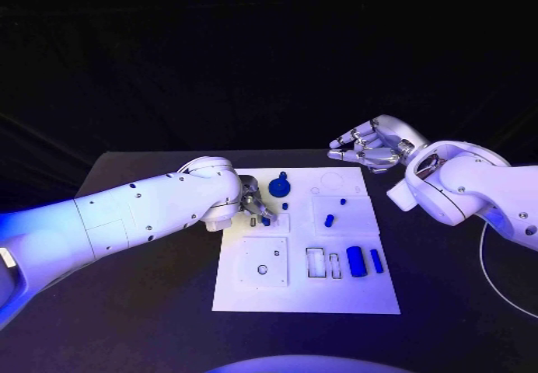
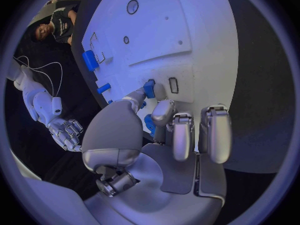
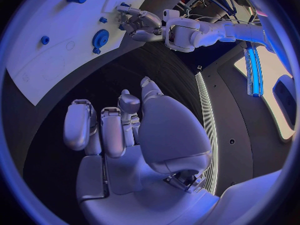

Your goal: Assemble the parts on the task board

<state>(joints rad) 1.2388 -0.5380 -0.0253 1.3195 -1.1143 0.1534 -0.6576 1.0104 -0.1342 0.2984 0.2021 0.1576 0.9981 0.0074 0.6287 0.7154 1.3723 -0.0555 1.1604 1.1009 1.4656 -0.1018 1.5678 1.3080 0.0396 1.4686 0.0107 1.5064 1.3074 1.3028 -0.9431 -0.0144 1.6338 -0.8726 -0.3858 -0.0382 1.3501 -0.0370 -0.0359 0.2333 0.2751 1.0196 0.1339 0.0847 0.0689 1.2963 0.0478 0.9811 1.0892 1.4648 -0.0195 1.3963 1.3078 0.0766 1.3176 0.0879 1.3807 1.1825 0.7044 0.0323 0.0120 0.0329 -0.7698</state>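
Head view: one white board [image 1: 305, 295] is carrying about seven blue parts, left hand [image 1: 253, 207] pinching one small blue part [image 2: 149, 88], right hand [image 1: 368, 148] hovering with fingers apart, holding nothing.

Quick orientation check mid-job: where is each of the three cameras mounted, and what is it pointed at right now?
Head view: on the robot's head, looking down at the task board; both arms enter, left hand over the board, right hand beyond its far edge.
Left wrist view: behind the left hand, facing the board; it pinches a blue part.
Right wrist view: behind the right hand, over the black table.
Shared: both wrist views show the board and the other hand.
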